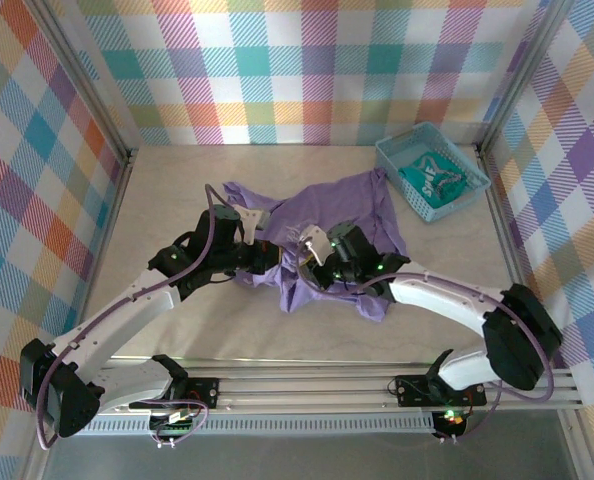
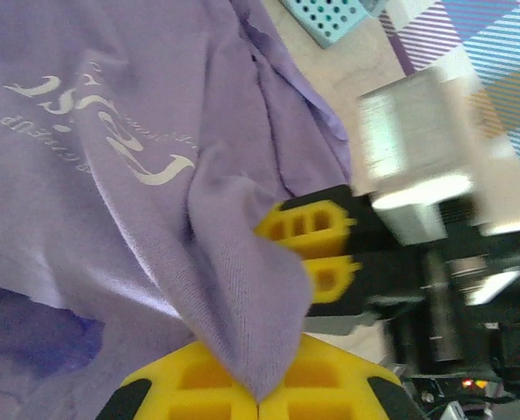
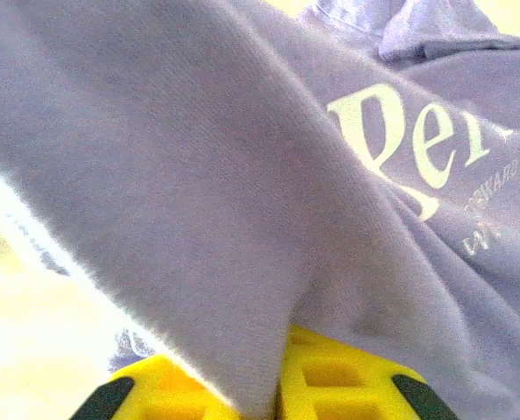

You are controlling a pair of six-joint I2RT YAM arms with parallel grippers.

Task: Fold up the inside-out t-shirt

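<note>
The inside-out t-shirt (image 1: 337, 215), lavender-purple with faint white lettering, lies crumpled in the middle of the table. Both grippers meet over its middle. My left gripper (image 1: 273, 262) is shut on a raised fold of the shirt (image 2: 111, 131); the cloth runs down into the closed yellow jaws (image 2: 258, 401). My right gripper (image 1: 313, 268) is closing on another fold of the shirt (image 3: 199, 157), between its yellow jaws (image 3: 275, 408). The right gripper's yellow fingers (image 2: 311, 224) sit just beyond the fold in the left wrist view, partly under cloth.
A small teal basket (image 1: 395, 152) stands at the back right near the wall, holding a teal-green garment with white markings (image 1: 439, 180). Its corner (image 2: 330, 17) appears in the left wrist view. Checked walls enclose the table on three sides.
</note>
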